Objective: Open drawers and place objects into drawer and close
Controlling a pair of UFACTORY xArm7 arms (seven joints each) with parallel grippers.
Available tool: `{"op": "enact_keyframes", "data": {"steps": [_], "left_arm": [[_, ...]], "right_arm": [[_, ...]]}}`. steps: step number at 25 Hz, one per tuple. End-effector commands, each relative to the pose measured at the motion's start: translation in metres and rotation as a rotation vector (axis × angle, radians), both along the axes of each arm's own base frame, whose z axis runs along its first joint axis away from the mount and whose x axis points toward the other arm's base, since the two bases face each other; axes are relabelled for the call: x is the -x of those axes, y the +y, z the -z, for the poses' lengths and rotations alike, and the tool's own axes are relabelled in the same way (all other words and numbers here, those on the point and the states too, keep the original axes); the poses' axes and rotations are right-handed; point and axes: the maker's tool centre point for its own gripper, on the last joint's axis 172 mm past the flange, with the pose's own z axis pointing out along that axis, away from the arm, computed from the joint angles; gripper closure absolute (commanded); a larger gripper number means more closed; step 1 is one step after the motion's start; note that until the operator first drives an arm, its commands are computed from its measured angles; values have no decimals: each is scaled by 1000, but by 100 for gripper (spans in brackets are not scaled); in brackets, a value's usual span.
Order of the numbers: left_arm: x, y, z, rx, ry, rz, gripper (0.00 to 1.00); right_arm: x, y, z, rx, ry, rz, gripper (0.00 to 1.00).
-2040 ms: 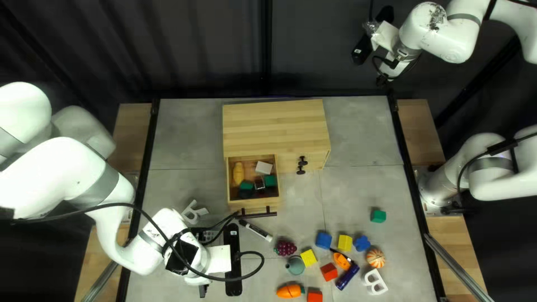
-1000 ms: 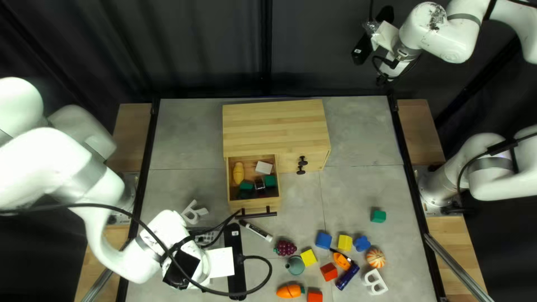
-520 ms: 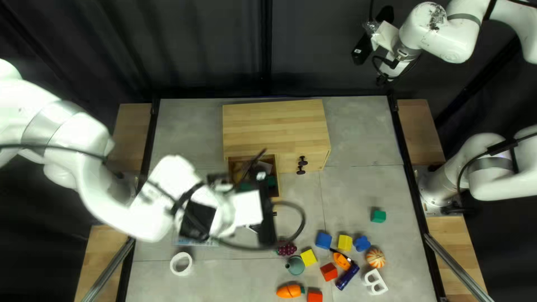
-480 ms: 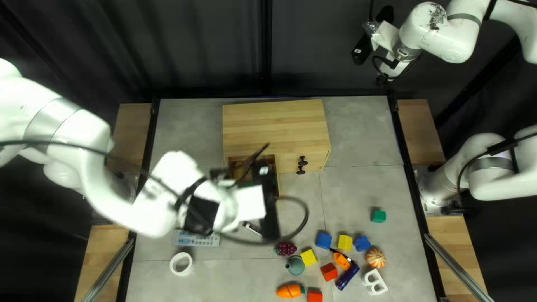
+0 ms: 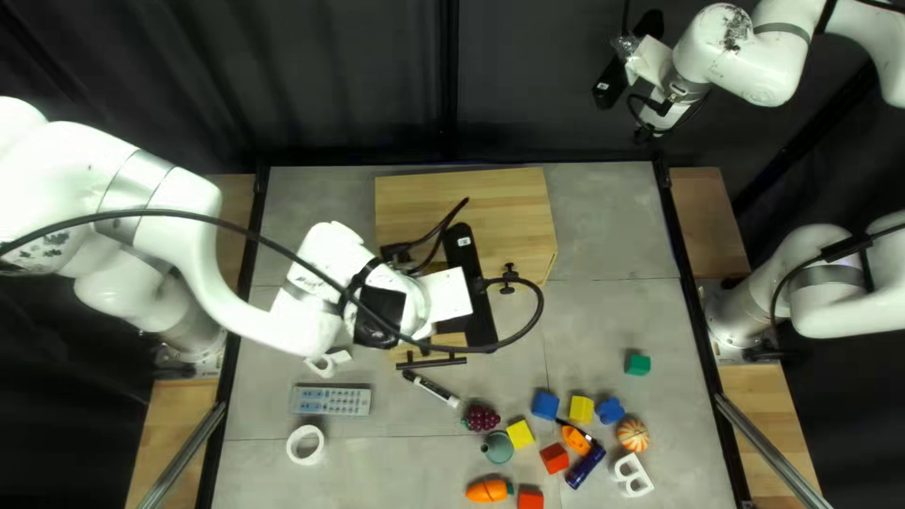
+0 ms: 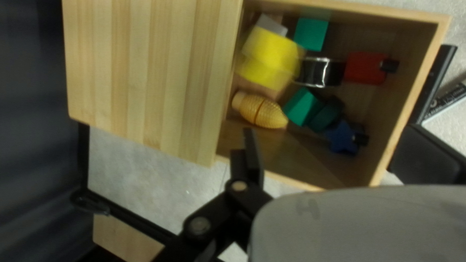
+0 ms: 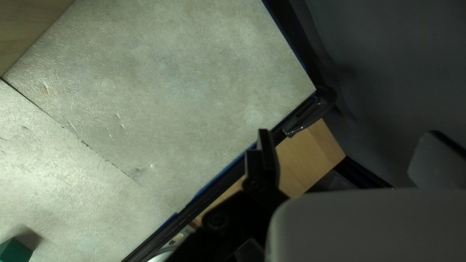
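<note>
Evidently, the left gripper (image 5: 422, 303) reaches over the cabinet (image 5: 518, 198) in the top left view and hides most of the open drawer (image 6: 388, 13); its front and black bar handle (image 5: 431, 363) show. The left wrist view uncovers the inside: a yellow block (image 6: 272, 58), blurred, at the cabinet end, clear of the fingers, which are spread and released. I cannot tell whether it has touched down. Beside it lie a bumpy yellow-orange toy (image 6: 262, 110), a pale block (image 6: 271, 24), two green blocks (image 6: 310, 34), a shiny black piece (image 6: 320, 72), a red piece (image 6: 366, 68) and a blue star (image 6: 343, 138).

Only the top left view gives the remote (image 5: 330, 400), the white ring (image 5: 304, 459) and, farther right, the toy grapes (image 5: 482, 418), toy carrot (image 5: 488, 490) and striped ball (image 5: 633, 435). The marker (image 5: 431, 387) appears there whole, while the left wrist view catches one part beyond the handle.

The right gripper (image 5: 660, 75) is raised near the table's right edge, its fingers apart, holding nothing. Its wrist view shows bare tabletop (image 7: 184, 87) and part of a green cube (image 7: 14, 250).
</note>
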Motion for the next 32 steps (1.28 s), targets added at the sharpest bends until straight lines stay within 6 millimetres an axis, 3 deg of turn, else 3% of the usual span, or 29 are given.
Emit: {"op": "enact_keyframes", "data": {"steps": [1, 8, 15, 20, 32], "left_arm": [[34, -56, 13, 80, 35, 84, 0], [105, -143, 38, 297, 175, 301, 0], [172, -202, 86, 474, 269, 468, 0], [188, -222, 112, 568, 292, 547, 0], [202, -244, 135, 546, 263, 554, 0]], "right_arm": [[0, 0, 0, 0, 0, 0, 0], [0, 0, 0, 0, 0, 0, 0], [0, 0, 0, 0, 0, 0, 0], [0, 0, 0, 0, 0, 0, 0], [0, 0, 0, 0, 0, 0, 0]]}}
